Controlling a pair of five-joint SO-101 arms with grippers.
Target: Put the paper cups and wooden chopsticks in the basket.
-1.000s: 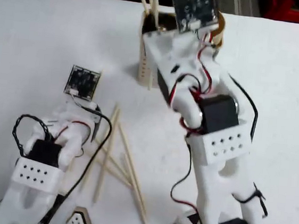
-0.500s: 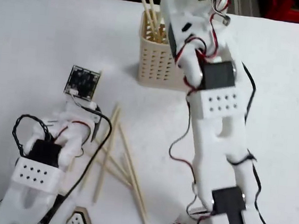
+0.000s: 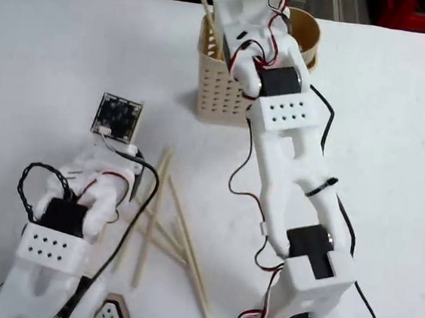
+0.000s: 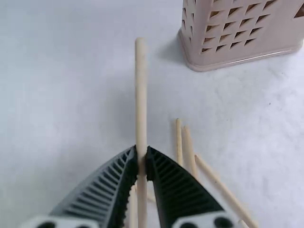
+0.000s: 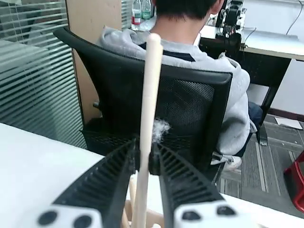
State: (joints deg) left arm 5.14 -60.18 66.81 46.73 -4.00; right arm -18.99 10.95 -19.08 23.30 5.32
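Observation:
A cream perforated basket [image 3: 221, 91] stands at the far middle of the table, with a brown paper cup [image 3: 308, 34] beside it and a few chopsticks [image 3: 209, 14] inside it. My right arm [image 3: 278, 113] stretches over the basket. Its gripper [image 5: 144, 159] is shut on an upright wooden chopstick [image 5: 151, 90]. Several loose chopsticks [image 3: 179, 228] lie crossed on the table near the front. My left gripper [image 4: 141, 161] sits low among them, shut on one chopstick [image 4: 140, 95] that points toward the basket [image 4: 237, 33]. More chopsticks [image 4: 180, 140] lie beside it.
The white tabletop [image 3: 72, 45] is bare to the left of the basket and also at the right [image 3: 404, 149]. Black cables [image 3: 135, 212] trail from the left arm across the loose chopsticks. A perforated arm base [image 3: 111, 315] sits at the front edge.
My right arm has stretched out farther over the basket, carrying its gripper toward the table's far edge. The left arm and the loose chopsticks have not moved.

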